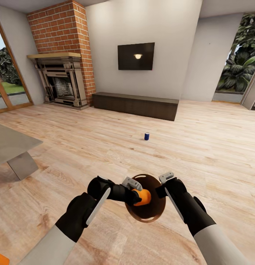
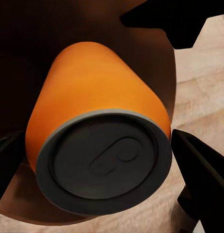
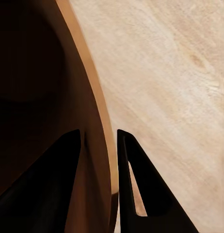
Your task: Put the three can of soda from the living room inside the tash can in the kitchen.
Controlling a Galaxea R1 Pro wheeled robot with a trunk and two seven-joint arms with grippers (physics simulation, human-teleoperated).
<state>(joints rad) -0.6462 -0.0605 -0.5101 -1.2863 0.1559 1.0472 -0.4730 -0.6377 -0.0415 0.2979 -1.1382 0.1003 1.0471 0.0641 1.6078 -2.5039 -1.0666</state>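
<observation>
Place: the living room, with the brick fireplace [image 1: 61, 55], the wall TV [image 1: 136, 56] and the long low cabinet [image 1: 135, 105] ahead on the wooden floor [image 1: 201, 147].

Left gripper [image 1: 136, 197]: its fingers are closed around an orange can [image 1: 143, 197], which it holds over the open mouth of the bin. In the left wrist view the grey top of this can [image 2: 104, 162] faces the camera, with a dark finger [image 2: 199, 170] on each side.

Right gripper [image 1: 162, 186]: it clamps the rim of the trash can [image 1: 153, 215]; in the right wrist view one finger [image 3: 141, 179] is outside the wall [image 3: 95, 145] and the other is inside.

Trash can: it is carried in front of the robot, here and not in the kitchen. Its inside looks coppery brown; I cannot tell if another can already lies in it.

Blue can [image 1: 146, 136]: it stands upright on the floor, well apart from the robot, between it and the cabinet.

Orange thing [image 1: 0, 259]: at the lower left corner of the head view; it may be the second orange can, but too little shows.

Progress: I judge the task is at an early stage. The first can is about to be dropped in; at least the blue can is left, and then the trip to the kitchen.
</observation>
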